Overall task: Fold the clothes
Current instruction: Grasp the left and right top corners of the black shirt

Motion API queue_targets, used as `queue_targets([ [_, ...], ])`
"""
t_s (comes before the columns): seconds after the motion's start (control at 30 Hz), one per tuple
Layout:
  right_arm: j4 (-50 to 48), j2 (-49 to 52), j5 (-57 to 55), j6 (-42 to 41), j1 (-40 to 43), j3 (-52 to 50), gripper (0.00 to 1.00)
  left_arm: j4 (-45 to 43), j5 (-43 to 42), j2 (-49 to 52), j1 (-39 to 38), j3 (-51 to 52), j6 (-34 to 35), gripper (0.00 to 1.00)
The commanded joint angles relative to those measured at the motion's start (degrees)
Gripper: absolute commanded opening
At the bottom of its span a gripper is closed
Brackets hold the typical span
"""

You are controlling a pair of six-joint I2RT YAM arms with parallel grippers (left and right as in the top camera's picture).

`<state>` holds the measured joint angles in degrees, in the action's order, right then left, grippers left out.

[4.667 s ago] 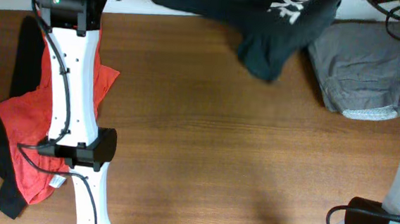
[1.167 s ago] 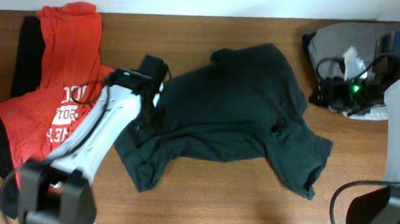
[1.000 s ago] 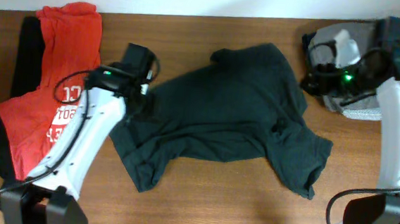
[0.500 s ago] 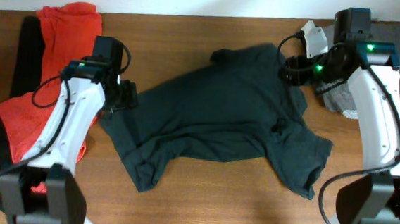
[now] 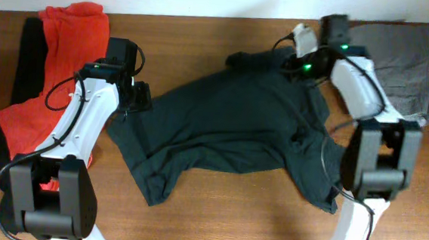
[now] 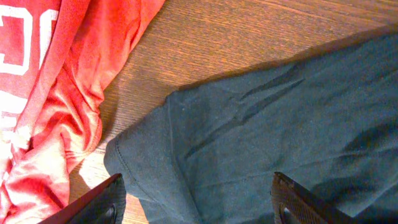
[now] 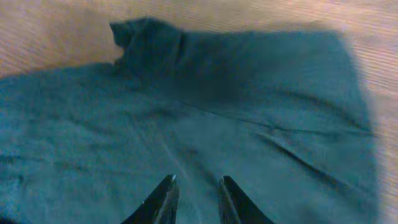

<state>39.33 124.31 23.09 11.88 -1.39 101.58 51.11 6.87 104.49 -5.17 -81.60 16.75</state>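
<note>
1. Lying rumpled on the table [image 5: 215,218], the dark green T-shirt [image 5: 236,129] is sitting beside the red T-shirt [image 5: 69,27].
2. Left gripper [image 6: 197,186] is hovering over its left edge, jaws spread wide.
3. Right gripper [image 7: 198,183] is hanging over its far-right corner, jaws barely apart, empty.

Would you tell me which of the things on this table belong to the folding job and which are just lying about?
Job:
dark green T-shirt, spread between the arms
red T-shirt, heaped at the left

Also part of the job, it seems:
grey garment at the top right
black cloth under the red one
</note>
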Motion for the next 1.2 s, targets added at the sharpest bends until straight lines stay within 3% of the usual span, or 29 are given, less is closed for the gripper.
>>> queue_targets([
  [0.0,-2.89,2.91,0.24,-3.10,-1.27,0.55,0.26,-0.11,-0.44,-0.35,-0.02,0.00,0.31,0.74],
  [0.27,-5.42,6.14,-1.51,-6.38,-1.16,0.83,0.26,-0.13,-0.68,-0.35,-0.02,0.02,0.33,0.75],
  [0.3,-6.27,6.14,0.11,-6.38,-1.84,1.70,0.33,-0.15,-1.11,-0.35,-0.02,0.02,0.33,0.75],
  [0.57,-11.69,7.26,-7.50,-7.28,-5.88,1.77,0.36,0.09,-1.31,-0.35,-0.02,0.02,0.33,0.75],
  [1.17,-5.46,12.26,-10.36,-9.70,3.61,1.70,0.36,0.37,-3.82,-0.35,-0.07,0.02,0.33,0.75],
])
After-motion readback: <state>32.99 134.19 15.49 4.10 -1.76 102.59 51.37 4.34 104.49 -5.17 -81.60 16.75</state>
